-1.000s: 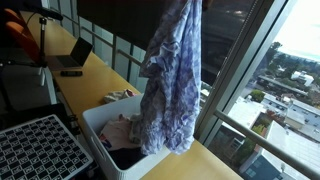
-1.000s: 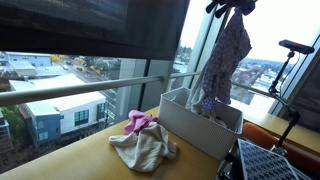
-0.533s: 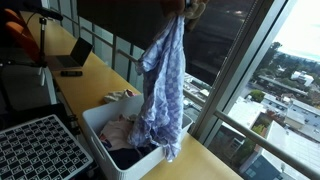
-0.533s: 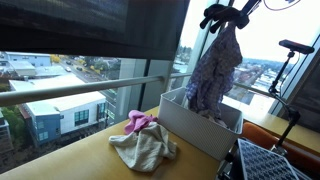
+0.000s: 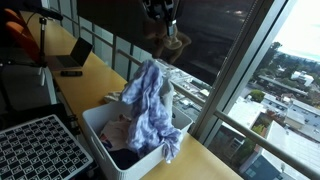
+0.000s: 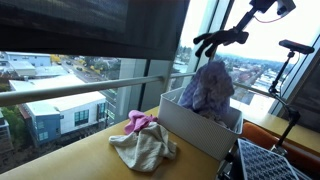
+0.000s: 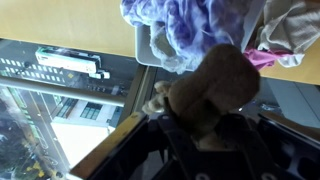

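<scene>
Gripper [image 5: 168, 36] hangs above a white bin [image 5: 94, 123] with a blue cloth [image 5: 150, 105] heaped in it.
The gripper holds a brown fuzzy object and is clear of the cloth; I cannot tell how far its jaws are spread. The cloth rises above the bin's rim and drapes over one wall. The bin stands at the window edge of a wooden counter [image 6: 75, 162]. A beige rag [image 6: 146, 150] lies just beside the bin.

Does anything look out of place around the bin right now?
Yes. The purple patterned cloth is heaped in the white bin, one end trailing over its rim. In an exterior view, a beige cloth and a pink cloth lie crumpled on the table outside it.
</scene>
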`<act>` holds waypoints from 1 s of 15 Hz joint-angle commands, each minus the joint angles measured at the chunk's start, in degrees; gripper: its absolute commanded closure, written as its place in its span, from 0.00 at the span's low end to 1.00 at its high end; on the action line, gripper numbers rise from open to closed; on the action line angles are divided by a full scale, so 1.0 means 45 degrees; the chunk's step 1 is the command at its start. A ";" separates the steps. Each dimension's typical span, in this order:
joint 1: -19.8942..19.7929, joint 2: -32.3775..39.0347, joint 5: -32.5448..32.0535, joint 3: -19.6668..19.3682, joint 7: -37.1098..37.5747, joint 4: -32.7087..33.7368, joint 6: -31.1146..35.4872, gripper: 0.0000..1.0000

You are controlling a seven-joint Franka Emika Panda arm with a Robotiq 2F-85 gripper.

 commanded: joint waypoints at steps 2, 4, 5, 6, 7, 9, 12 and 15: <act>-0.0008 0.0186 -0.0405 0.0291 0.0041 -0.0374 0.0051 0.22; -0.0004 0.0241 -0.0482 0.0337 0.0033 -0.0429 0.0019 0.07; 0.0056 0.0262 -0.0475 0.0396 0.0052 -0.0443 0.0032 0.01; 0.0131 0.0269 -0.0413 0.0456 0.0045 -0.0450 0.0039 0.00; 0.0275 0.0288 -0.0326 0.0586 0.0034 -0.0487 0.0121 0.00; 0.0657 0.0451 -0.0128 0.0903 -0.0003 -0.0516 0.0387 0.00; 0.1386 0.0925 0.0154 0.1508 -0.0150 -0.0455 0.0853 0.00; 0.2054 0.1828 0.0218 0.2038 -0.0824 -0.0231 0.1218 0.00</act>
